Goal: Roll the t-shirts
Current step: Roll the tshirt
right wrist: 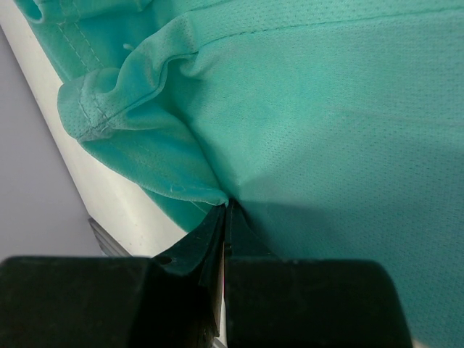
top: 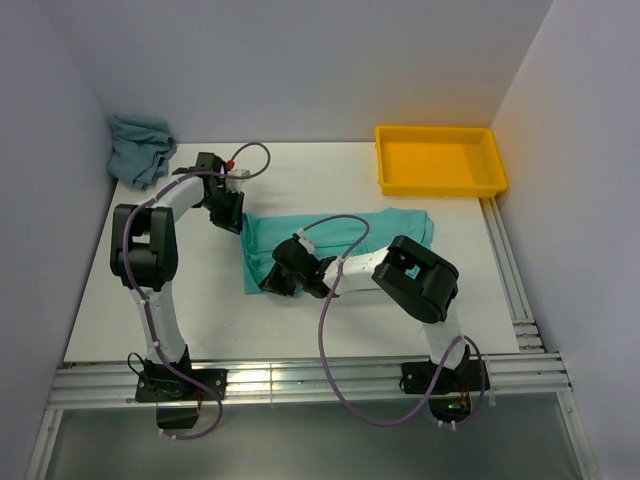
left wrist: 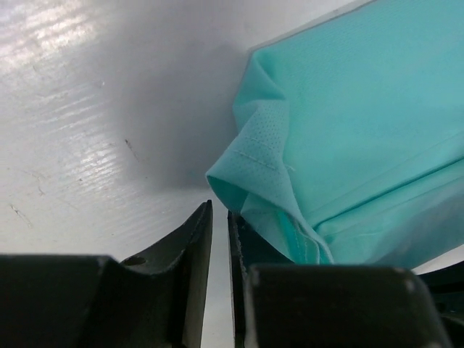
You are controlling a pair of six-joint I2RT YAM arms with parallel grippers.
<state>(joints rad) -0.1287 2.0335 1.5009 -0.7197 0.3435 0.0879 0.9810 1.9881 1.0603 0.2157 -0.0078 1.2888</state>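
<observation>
The mint-turquoise t-shirt (top: 345, 238) lies folded into a long strip across the middle of the table. My left gripper (top: 229, 216) is at its far left corner. In the left wrist view the left gripper (left wrist: 220, 209) is open by a narrow slit showing bare table, with the shirt (left wrist: 348, 130) bunched against the outside of the right finger. My right gripper (top: 277, 277) is at the shirt's near left edge. In the right wrist view the right gripper (right wrist: 225, 207) is shut, and the shirt's fabric (right wrist: 326, 123) puckers into its tips. The grey-teal t-shirt (top: 140, 148) lies crumpled at the back left.
A yellow plastic tray (top: 440, 185) stands at the back right, close to the shirt's right end. White walls close in the left, back and right sides. Metal rails (top: 300, 382) run along the near edge and the right side.
</observation>
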